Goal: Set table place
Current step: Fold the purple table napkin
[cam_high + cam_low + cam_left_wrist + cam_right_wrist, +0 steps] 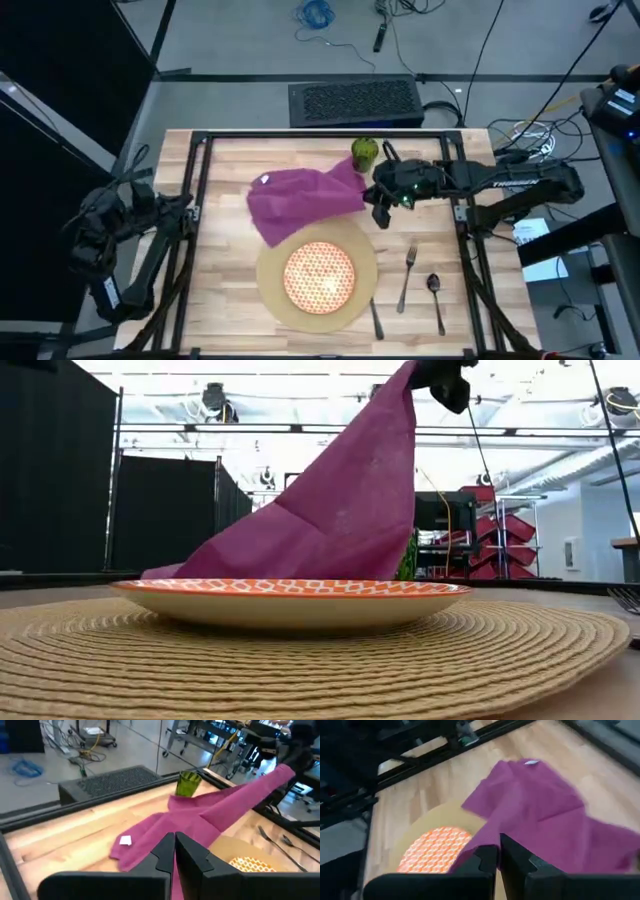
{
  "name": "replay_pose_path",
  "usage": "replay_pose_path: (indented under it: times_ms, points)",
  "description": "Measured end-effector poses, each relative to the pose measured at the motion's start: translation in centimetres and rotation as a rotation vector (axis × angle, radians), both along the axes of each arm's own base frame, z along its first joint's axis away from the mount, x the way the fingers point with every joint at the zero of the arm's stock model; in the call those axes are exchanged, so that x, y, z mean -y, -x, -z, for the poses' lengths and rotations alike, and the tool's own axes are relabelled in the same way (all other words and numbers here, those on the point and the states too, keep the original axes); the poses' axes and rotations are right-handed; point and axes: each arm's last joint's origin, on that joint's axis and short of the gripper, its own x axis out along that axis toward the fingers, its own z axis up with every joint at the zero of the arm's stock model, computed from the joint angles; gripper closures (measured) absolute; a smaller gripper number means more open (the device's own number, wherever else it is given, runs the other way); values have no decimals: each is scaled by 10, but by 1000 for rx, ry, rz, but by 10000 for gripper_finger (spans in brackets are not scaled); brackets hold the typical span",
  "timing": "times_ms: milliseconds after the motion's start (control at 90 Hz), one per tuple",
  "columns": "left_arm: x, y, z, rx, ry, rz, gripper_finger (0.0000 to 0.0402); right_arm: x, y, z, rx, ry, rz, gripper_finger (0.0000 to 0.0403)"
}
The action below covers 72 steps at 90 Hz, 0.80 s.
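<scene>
Round mat under plate, right pincer lifting napkin, cup behind.

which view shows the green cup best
The left wrist view: the green cup stands whole behind the napkin. The high view shows it small from above; in the low view the napkin hides nearly all of it; the right wrist view misses it.

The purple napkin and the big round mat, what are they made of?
The purple napkin looks like soft matte cloth: it drapes and folds as the right gripper lifts a corner. The round mat looks woven from tan fibre or straw, with coiled ridges in rings.
</scene>
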Motion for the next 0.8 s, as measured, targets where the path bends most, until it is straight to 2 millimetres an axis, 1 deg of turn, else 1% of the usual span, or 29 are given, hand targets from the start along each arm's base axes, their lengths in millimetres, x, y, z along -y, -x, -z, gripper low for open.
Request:
replay_pose_path:
  times_ms: [144,244,311,367,411,500,611,700,800]
  points:
    - [0,0,0,8,1,26,402,-22,3,3,-26,-36,-5,403]
    - [1,0,-2,34,4,73,402,-31,8,7,-67,-32,29,403]
    - [-1,-1,-8,91,-14,140,402,-34,10,8,-73,-24,54,403]
    - [-8,-2,-18,119,-48,188,402,-35,10,7,-67,-19,67,403]
    - [-16,-2,-28,111,-85,172,402,-36,9,6,-55,-17,71,403]
    - [-39,-1,-51,39,-171,3,402,-35,7,4,-20,-24,78,403]
    - [-73,-6,-67,-93,-167,-77,402,-34,6,3,-7,-23,87,403]
    - [-105,-19,-75,-126,-167,-82,402,-33,6,3,-4,-11,102,403]
    - [-136,-35,-86,-56,-215,-40,402,-33,6,3,-9,-4,99,403]
